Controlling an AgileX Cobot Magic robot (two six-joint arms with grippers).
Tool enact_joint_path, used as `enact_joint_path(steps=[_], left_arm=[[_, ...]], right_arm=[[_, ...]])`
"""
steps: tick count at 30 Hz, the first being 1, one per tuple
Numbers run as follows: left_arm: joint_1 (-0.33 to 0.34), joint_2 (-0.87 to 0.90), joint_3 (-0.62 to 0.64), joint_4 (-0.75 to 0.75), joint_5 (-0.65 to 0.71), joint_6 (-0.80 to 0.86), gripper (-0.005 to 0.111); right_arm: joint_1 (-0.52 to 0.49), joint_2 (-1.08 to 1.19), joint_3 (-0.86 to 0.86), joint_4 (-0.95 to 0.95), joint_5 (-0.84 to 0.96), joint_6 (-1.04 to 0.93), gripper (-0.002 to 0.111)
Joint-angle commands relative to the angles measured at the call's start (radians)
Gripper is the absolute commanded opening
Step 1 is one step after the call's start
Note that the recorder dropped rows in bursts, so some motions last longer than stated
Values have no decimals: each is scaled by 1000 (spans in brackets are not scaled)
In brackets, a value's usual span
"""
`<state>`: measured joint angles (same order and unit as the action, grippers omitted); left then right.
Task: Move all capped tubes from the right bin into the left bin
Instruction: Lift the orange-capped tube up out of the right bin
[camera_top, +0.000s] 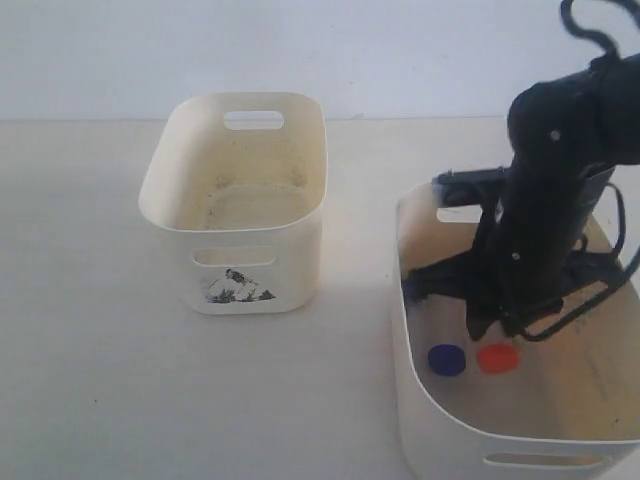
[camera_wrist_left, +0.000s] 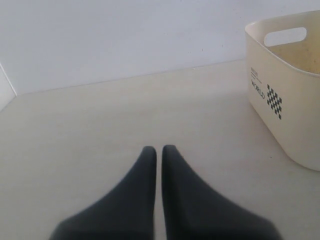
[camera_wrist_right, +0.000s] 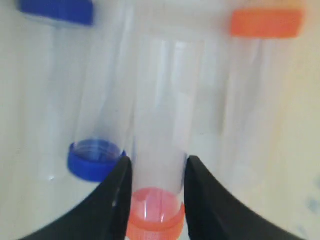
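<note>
Right wrist view: the right pincer (camera_wrist_right: 157, 162), half-closed, grips an orange-capped tube (camera_wrist_right: 160, 110) in the right bin (camera_top: 430, 420) at the right edge of the worktop (camera_top: 90, 350); held near its cap (camera_wrist_right: 155, 215), it may tilt and slip.

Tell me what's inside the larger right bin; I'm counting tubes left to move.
The right wrist view shows four capped tubes, two blue, two orange; the right hand grips one orange-capped tube. In the exterior view the arm hides much of the right bin.
</note>
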<state>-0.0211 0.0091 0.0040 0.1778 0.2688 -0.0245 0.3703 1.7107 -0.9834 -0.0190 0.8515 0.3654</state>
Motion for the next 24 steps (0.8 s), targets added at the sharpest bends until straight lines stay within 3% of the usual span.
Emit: enact_joint_path(steps=[1,8,12,17,24], left_arm=[[1,-1,-4,-1,-8,-12,4],[1,-1,-4,-1,-8,-12,4],[1,-1,-4,-1,-8,-12,4],[1,-1,-4,-1,-8,-12,4],[1,-1,-4,-1,-8,-12,4]], right_arm=[[-1,-162,4,-18,14,-10,0],[-1,-379,4,-7,-28,-35,0],[-1,-472,4,97,-206,-140,0],[-1,-501,4,443,-434,-475,0],[-1,-443,4,920,-525,-1027,0]])
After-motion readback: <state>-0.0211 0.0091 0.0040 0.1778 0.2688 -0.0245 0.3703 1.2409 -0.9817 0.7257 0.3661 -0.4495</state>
